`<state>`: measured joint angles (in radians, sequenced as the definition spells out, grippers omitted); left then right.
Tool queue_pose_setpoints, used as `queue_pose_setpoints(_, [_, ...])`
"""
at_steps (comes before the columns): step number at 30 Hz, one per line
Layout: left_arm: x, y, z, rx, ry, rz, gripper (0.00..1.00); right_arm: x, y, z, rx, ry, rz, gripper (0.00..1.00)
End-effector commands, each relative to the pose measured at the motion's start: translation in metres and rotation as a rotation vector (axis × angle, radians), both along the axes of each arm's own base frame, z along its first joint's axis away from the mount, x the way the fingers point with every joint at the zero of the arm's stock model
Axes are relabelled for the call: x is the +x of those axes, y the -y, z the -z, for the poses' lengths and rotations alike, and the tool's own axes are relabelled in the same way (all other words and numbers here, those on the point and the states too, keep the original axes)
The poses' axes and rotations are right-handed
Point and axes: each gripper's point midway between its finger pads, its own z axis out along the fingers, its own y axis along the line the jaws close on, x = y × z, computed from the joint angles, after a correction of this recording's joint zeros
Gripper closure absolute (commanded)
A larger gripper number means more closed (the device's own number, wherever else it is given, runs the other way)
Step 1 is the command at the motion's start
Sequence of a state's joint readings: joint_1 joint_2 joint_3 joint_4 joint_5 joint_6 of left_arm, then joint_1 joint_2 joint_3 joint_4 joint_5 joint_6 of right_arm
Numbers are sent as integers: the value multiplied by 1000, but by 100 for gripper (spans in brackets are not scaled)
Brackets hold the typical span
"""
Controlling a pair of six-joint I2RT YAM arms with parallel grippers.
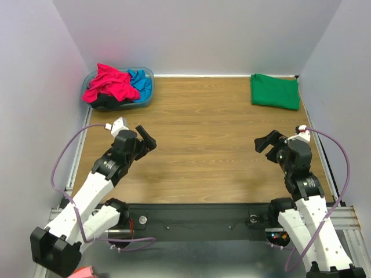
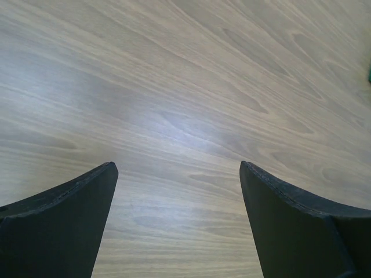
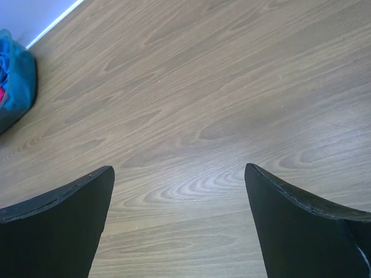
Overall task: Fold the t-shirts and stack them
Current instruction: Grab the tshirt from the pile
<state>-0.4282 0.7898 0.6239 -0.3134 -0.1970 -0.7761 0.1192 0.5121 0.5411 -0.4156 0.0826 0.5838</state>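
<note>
While the tub (image 1: 146, 99) holds three t-shirts (image 1: 110, 84), one green t-shirt (image 1: 275, 91) lies folded.

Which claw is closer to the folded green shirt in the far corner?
The right one. The right gripper hovers open on the same side as the green shirt, which lies beyond it by the far right corner. The left gripper is across the table, much farther away.

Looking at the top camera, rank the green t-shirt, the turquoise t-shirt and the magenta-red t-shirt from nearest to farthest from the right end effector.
Measured from the right end effector:
1. The green t-shirt, folded in the far right corner.
2. The turquoise t-shirt, in the right part of the tub at far left.
3. The magenta-red t-shirt, heaped in the tub's left part.
</note>
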Motion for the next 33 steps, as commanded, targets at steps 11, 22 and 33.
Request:
queue_pose_setpoints(11, [164, -69, -140, 63, 140, -311, 2, 4, -6, 7, 6, -24, -33, 0])
queue_pose_setpoints(22, [297, -140, -121, 226, 21, -456, 2, 10, -10, 29, -7, -111, -55, 0])
queue_pose_setpoints(33, [345, -197, -16, 235, -125, -546, 7, 14, -10, 49, -17, -192, -56, 0])
